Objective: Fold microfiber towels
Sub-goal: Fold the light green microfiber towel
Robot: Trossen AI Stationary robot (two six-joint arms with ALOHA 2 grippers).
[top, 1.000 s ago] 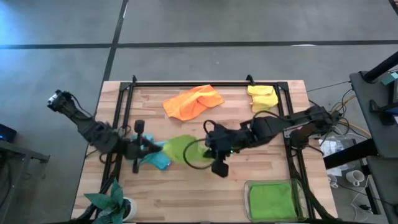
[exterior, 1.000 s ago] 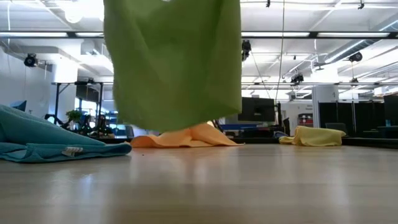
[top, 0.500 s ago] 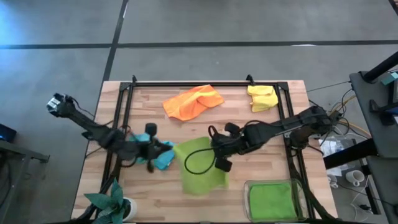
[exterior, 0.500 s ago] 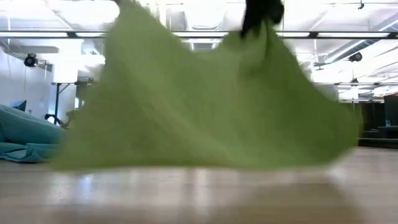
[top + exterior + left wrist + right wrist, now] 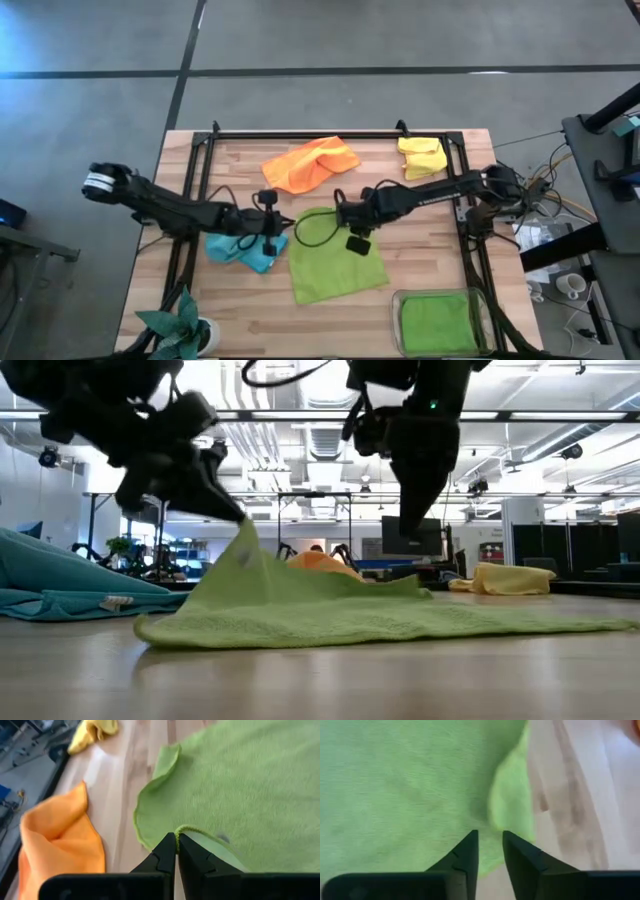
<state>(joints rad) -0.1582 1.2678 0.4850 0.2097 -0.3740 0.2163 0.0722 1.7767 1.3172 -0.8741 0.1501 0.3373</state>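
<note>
Jaws of the left gripper (image 5: 176, 851) stayed pinched on the far-left corner of the yellow-green microfiber towel (image 5: 335, 265), which lay spread on the wooden desk (image 5: 440, 215). The right gripper (image 5: 490, 851) stood parted just over the far-right corner (gripping nothing). Nearby, the clear plastic tray (image 5: 483, 308) held a green folded towel (image 5: 435, 322).

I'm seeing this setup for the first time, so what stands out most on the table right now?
The yellow-green towel lies spread flat mid-table. The left gripper is shut on its left far corner, lifting it a little, while the right gripper stands open just above the right far corner. Around it lie a light blue towel on the left, an orange towel and a yellow towel along the far edge.
</note>
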